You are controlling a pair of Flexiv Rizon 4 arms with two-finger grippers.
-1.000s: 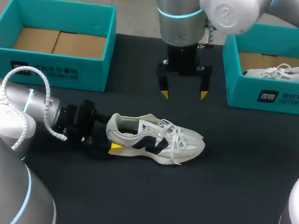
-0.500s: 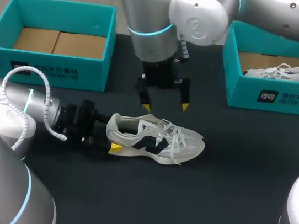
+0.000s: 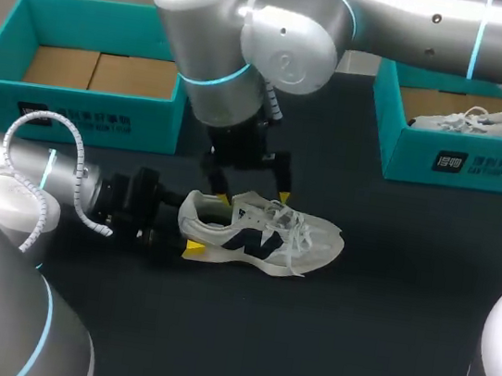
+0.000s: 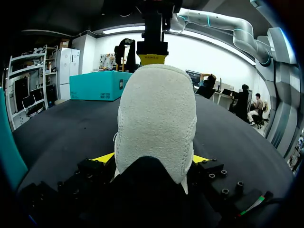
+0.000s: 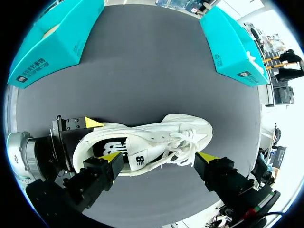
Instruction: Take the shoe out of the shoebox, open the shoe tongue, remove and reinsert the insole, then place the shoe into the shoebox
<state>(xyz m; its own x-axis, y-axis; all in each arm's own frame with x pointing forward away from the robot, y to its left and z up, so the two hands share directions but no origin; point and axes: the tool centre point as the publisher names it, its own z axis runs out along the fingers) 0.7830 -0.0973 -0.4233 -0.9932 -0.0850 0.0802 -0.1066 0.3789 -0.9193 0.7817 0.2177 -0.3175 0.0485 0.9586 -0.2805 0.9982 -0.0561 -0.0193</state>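
So the left gripper (image 4: 153, 158) is clamped on the heel of the shoe (image 3: 263, 232) — a finger on each side. The right gripper (image 3: 251, 198) hangs wide open just over the laces.

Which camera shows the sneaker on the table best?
The right wrist view: it looks down on the sneaker, opening and laces. The head view shows its side, the left wrist view only its heel.

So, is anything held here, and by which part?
The left gripper clamps the shoe by its heel; the right gripper hangs open over the tongue, holding nothing.
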